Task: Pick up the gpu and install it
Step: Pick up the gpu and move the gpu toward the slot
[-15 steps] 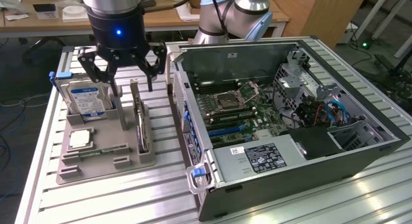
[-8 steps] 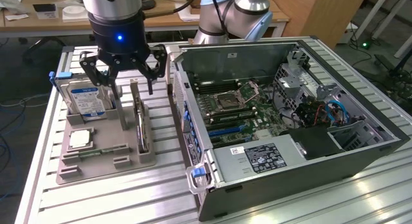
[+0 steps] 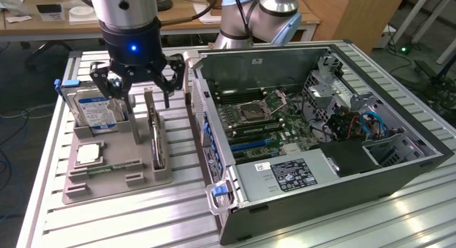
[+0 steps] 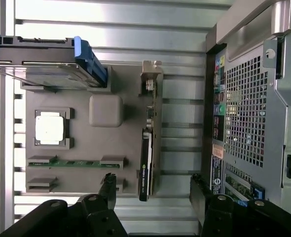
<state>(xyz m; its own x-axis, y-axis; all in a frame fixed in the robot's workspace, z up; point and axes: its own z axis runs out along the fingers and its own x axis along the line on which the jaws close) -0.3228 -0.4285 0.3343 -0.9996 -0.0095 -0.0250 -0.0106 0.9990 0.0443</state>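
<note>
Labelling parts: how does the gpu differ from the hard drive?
The gpu is a thin dark card; the hard drive is thicker, silver, blue-white labelled. The gpu ends in a metal bracket; the hard drive has blue tabs. Both stand on edge in the grey holder.
</note>
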